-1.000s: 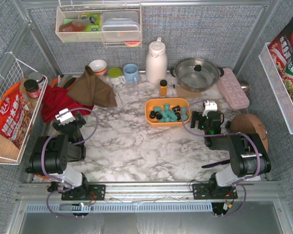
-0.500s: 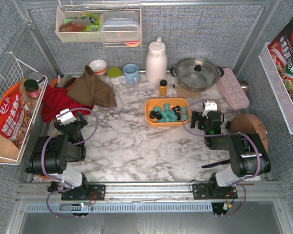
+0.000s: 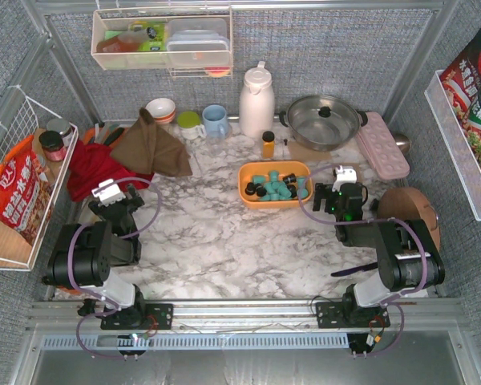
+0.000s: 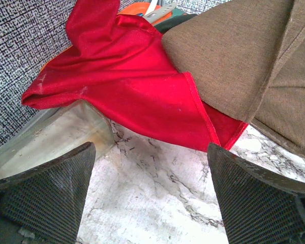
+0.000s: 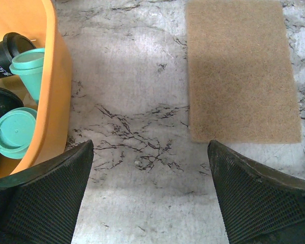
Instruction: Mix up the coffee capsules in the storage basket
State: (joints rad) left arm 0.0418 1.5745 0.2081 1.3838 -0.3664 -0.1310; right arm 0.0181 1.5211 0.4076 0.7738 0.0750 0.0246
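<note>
The orange storage basket (image 3: 248,173) sits on the marble table behind the middle, holding teal and black coffee capsules (image 3: 276,188). My right gripper (image 3: 334,195) is open and empty, just right of the basket. In the right wrist view the basket wall (image 5: 56,91) and a few capsules (image 5: 14,133) show at the left, beside my gripper (image 5: 151,195). My left gripper (image 3: 115,197) is open and empty at the far left; in its wrist view (image 4: 151,195) it hangs over bare marble in front of a red cloth (image 4: 132,86).
A brown cloth (image 3: 154,144) overlaps the red cloth (image 3: 96,167). A tan mat (image 5: 241,71) lies right of the basket. An amber bottle (image 3: 268,143), white jug (image 3: 256,100), steel pot (image 3: 323,120), pink egg tray (image 3: 382,145), cups and bowls line the back. A round wooden board (image 3: 409,210) lies right.
</note>
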